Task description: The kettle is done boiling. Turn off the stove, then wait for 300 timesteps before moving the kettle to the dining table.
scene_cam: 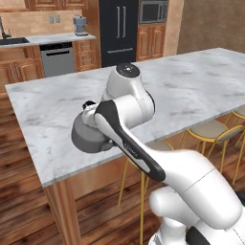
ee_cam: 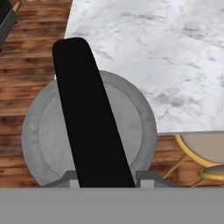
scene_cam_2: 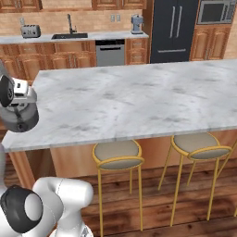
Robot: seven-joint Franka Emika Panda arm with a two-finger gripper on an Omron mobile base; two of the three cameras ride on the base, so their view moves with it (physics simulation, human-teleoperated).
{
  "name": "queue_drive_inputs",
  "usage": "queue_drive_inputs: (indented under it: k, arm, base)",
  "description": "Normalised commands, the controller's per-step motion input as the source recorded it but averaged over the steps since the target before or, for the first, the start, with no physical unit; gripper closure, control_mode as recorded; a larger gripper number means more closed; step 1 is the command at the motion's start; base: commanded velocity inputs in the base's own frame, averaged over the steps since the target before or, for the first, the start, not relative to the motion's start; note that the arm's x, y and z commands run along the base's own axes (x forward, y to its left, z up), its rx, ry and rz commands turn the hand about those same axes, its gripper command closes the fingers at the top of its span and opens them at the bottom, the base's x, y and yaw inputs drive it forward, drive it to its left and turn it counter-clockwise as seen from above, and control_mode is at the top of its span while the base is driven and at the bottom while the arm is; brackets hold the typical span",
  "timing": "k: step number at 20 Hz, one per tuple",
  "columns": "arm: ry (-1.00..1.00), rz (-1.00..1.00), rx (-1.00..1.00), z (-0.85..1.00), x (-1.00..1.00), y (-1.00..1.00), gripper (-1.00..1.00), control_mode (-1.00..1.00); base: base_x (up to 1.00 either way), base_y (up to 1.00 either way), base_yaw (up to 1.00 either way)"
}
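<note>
Carrying step: the gripper (ee_cam: pixel 105 183) pinches the kettle (scene_cam: pixel 89 135) by its dark handle (ee_cam: pixel 89 113), at centre-left of the left base view, over the dining table's (scene_cam: pixel 191 91) near corner (partly overhanging). Next, move inward and lower.

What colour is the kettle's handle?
Black, over the grey kettle; its handle shows best in the hand view.

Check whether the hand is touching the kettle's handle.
Touching. The hand view shows the hand shut on the kettle's dark handle, one finger on each side.
</note>
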Motion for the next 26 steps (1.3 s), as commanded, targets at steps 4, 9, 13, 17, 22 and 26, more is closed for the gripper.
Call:
queue_drive_inputs:
  k: [4,9,13,17,22,26]
  arm:
    - [0.00,0.00,0.01,-0.05,0.28,-0.27,1.00,-1.00]
    - [0.00,-0.01,0.00,-0.16,0.40,-0.37,1.00,-1.00]
    - [0.01,-0.05,0.00,-0.14,0.34,-0.29,1.00,-1.00]
    - [0.05,-0.07,0.00,-0.12,0.31,-0.16,1.00,-1.00]
    - [0.10,-0.15,0.00,-0.11,0.54,-0.03,1.00,-1.00]
    - [0.10,-0.16,0.00,-0.07,0.51,-0.04,1.00,-1.00]
  base:
    - [0.00,0.00,0.00]
    - [0.00,0.00,0.00]
    - [0.00,0.00,0.00]
    - [0.00,0.00,0.00]
    - [0.00,0.00,0.00]
    - [0.00,0.00,0.00]
